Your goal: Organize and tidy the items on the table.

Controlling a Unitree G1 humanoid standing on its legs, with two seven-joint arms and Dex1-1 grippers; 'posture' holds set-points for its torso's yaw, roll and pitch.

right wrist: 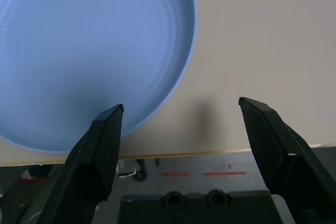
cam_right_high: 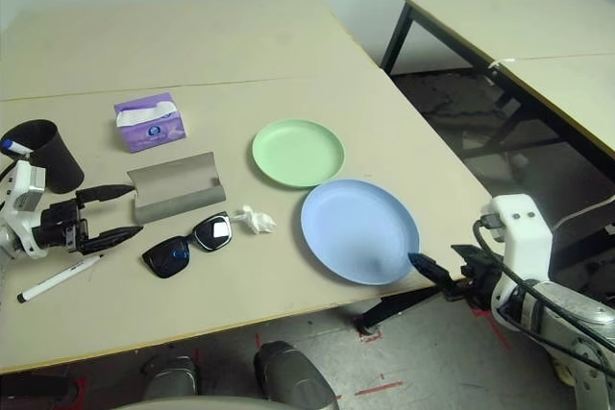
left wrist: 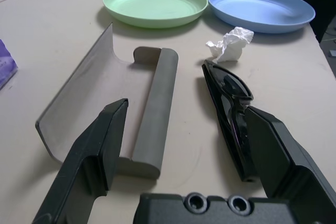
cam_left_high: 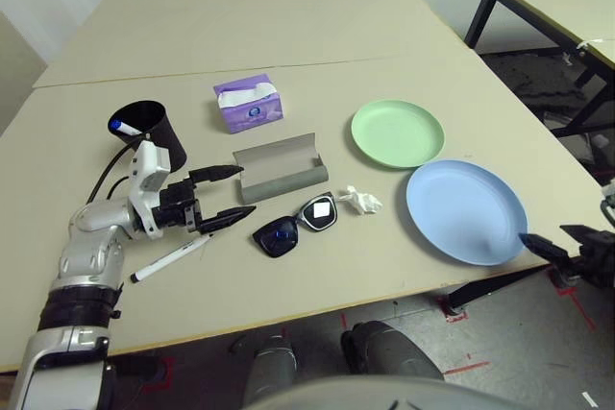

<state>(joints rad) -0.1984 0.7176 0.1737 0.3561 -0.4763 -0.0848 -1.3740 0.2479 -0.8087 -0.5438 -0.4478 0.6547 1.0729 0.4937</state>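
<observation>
The grey glasses case (cam_left_high: 280, 169) serves as the landmark: a matte, felt-like shell lying open on the smooth beige table (cam_left_high: 288, 36), a rounded trough with a flat flap standing up behind it, its long axis running across the table, roughly parallel to the seam. Nothing lies inside it.

Just in front of the case, the black sunglasses (cam_left_high: 294, 227) rest on glossy plastic frames, lenses up, their long axis tilted slightly out of line with the case. Beside the case's right end sits a small crumpled white tissue (cam_left_high: 360, 201). Farther right of the case, the round pale-green plate (cam_left_high: 397, 133) and, nearer the table's front edge, the larger light-blue plate (cam_left_high: 466, 211) lie flat and almost touching; both are shallow, smooth and hold nothing.

Behind the case stands a purple tissue box (cam_left_high: 249, 106) with white tissue sticking out. Left of the case, a black cup (cam_left_high: 151, 131) holds a blue-capped marker (cam_left_high: 120, 127). A slim white marker (cam_left_high: 173, 258) lies front-left of the case, black-capped end pointing away from it.

The left gripper (cam_left_high: 229, 195) hovers at the case's left end, fingers spread, holding nothing. The right gripper (cam_right_high: 430, 267) hangs off the table's front edge by the blue plate, also spread and empty.
</observation>
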